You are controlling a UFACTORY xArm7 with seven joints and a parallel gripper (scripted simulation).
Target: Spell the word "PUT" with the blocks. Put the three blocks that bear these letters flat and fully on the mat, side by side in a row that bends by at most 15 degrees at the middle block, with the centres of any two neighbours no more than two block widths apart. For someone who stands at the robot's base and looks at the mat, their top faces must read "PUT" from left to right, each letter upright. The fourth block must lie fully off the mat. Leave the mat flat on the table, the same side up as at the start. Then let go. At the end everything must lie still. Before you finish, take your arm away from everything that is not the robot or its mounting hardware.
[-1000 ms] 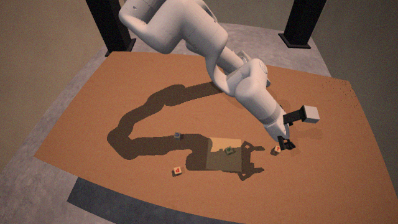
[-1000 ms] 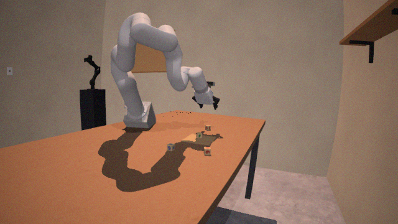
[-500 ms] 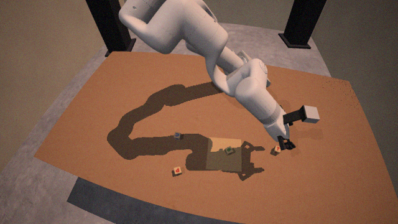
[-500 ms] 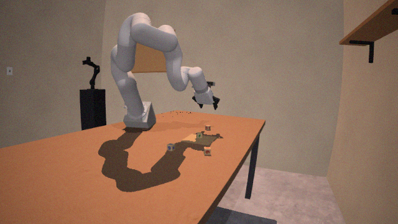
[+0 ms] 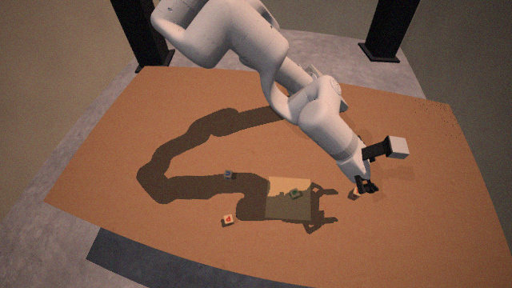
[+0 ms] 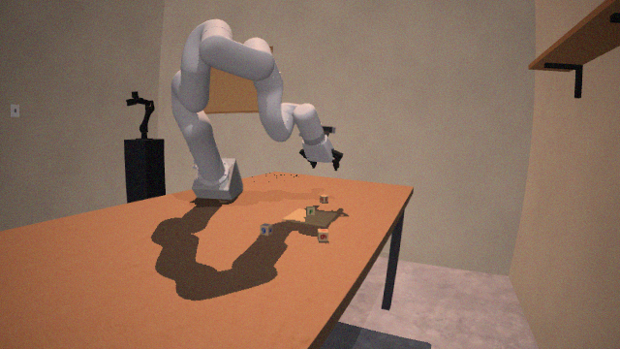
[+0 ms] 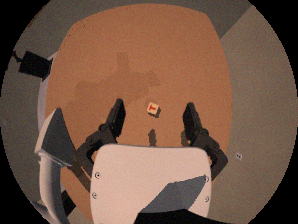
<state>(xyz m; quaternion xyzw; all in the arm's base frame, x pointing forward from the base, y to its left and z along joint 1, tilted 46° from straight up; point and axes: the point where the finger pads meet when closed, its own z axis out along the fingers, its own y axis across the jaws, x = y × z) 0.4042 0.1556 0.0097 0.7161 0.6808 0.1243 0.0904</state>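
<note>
On the mat, seen from the top, sits a green-letter block, and the arm's shadow covers much of the mat. The robot's base is up near the table's top edge in this view. The blue-letter block is off the mat's left side in the view, and the red P block is off that side too, lower down. Off the right side of the mat is the T block, partly hidden by the gripper. From the side, the gripper hangs high over the table, up above the far side of the mat, and the T block is down on the wood behind the mat. By the wrist view, the gripper is wide open and holds nothing; the T block shows between its two black fingers, its red T facing up, and the mat is out of sight.
</note>
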